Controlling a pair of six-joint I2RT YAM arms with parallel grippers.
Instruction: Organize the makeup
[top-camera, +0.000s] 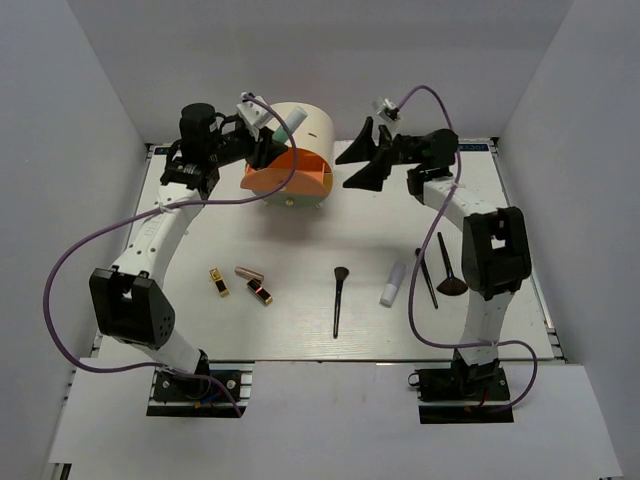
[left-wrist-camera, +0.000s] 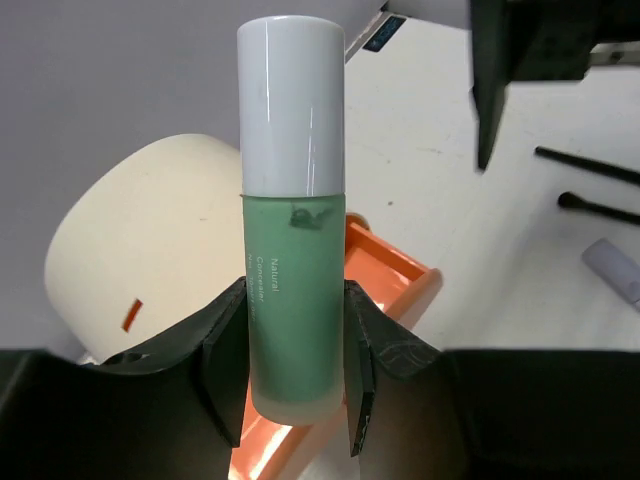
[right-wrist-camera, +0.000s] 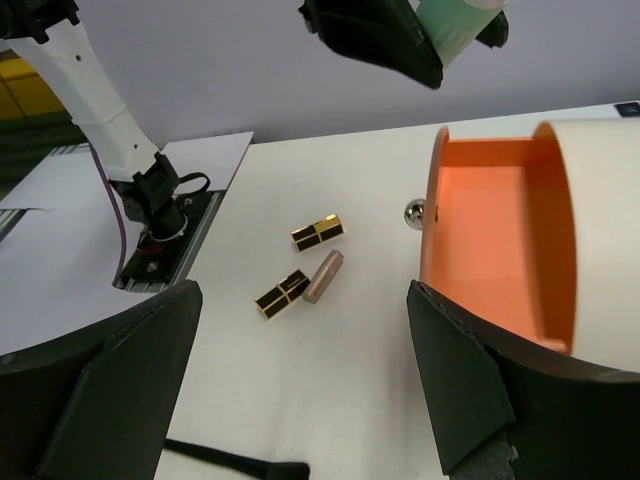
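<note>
Now my left claw (left-wrist-camera: 292, 385) is clamped on the bottle (left-wrist-camera: 292, 260): green body, white cap up. It is held in the air over the cream box (top-camera: 305, 130), at the far left of the table (top-camera: 300, 225). The box's orange drawer (right-wrist-camera: 495, 240) stands pulled out, nothing visible in it.

My right claw (top-camera: 365, 158) has its jaws wide apart and grips nothing. It hangs just beside the box on its right, facing the drawer.

The rest of the makeup lies on the near half of the table. At left are a gold-black lipstick (top-camera: 218, 281), a rose-gold lipstick (top-camera: 249, 272) and another gold-black lipstick (top-camera: 260, 293) just beside it. In the middle is a brush (top-camera: 338, 300). At right the white tube (top-camera: 393, 284), a thin brush (top-camera: 427, 278) and the fan brush (top-camera: 448, 268) lie close together. All of these are well apart from both claws.
</note>
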